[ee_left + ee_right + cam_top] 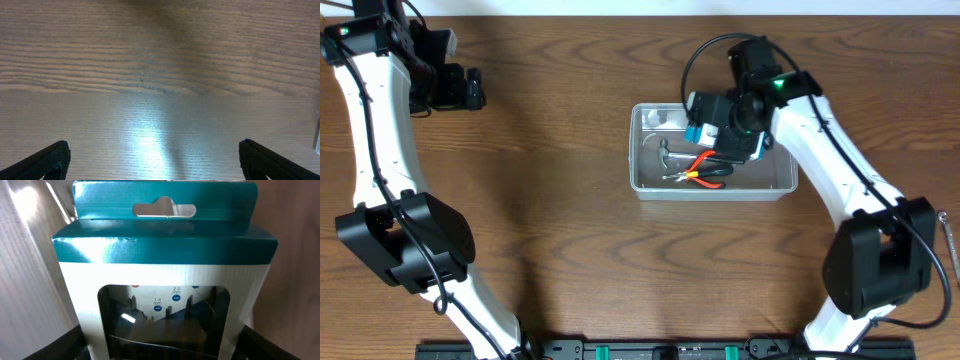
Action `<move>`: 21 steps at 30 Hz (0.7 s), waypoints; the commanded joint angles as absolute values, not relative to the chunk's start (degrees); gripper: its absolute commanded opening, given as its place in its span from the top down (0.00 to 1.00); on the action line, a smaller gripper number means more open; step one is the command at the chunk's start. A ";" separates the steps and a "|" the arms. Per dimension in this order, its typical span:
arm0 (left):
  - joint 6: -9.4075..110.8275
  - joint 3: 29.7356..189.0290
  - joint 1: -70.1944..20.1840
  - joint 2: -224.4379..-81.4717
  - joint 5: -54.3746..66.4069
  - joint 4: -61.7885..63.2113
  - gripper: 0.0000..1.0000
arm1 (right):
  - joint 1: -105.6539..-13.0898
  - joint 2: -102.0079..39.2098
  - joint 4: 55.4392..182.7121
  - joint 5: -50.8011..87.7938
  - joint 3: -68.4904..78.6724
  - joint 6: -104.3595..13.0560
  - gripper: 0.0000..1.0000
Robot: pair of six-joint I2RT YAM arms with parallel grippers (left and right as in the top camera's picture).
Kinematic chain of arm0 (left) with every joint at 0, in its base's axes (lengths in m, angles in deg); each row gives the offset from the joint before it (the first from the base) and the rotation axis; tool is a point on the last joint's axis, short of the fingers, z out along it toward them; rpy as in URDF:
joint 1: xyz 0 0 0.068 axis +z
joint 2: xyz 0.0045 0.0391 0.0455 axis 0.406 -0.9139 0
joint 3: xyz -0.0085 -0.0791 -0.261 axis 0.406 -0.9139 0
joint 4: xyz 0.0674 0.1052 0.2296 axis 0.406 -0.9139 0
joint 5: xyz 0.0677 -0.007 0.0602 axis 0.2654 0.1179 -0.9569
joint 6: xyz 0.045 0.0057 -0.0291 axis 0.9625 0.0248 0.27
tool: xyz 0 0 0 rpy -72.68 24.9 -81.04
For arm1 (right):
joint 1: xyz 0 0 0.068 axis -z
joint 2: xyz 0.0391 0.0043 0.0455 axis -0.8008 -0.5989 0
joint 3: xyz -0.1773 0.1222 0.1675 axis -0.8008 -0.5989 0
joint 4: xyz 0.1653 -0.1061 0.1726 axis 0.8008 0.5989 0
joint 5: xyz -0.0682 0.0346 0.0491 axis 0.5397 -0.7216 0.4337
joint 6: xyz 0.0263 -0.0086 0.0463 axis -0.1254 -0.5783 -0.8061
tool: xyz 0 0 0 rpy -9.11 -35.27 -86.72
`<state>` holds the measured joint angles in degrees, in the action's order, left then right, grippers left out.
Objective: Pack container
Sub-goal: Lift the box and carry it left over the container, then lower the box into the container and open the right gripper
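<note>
The left hand (470,88) is positioned over bare counter (160,75) with its fingers spread wide and nothing between them. The container (712,192) lies well apart from this hand, toward its right. The right hand (730,135) is positioned directly above the container, its fingers closed on a blue-and-white card pack (165,255). The pack has a hang-hole tab at the top and a clear window below. The container rests flat on the counter under the right hand. Red-handled pliers (703,166) lie inside it, beneath the held pack.
</note>
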<state>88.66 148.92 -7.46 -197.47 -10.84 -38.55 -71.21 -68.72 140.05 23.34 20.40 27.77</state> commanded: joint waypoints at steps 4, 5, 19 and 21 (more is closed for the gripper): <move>88.58 148.55 -7.27 -198.12 -10.29 -38.75 0.02 | -72.41 -70.32 141.84 19.82 21.34 29.21 0.30; 88.58 148.55 -7.27 -198.12 -10.29 -38.75 0.02 | -72.41 -70.42 142.10 19.58 21.34 29.21 0.30; 88.60 148.55 -7.27 -198.12 -10.29 -38.75 0.02 | -72.37 -70.47 144.35 18.57 20.62 30.04 0.20; 88.58 148.55 -7.27 -198.12 -10.29 -38.75 0.02 | -72.37 -70.47 144.33 18.57 20.62 30.04 0.17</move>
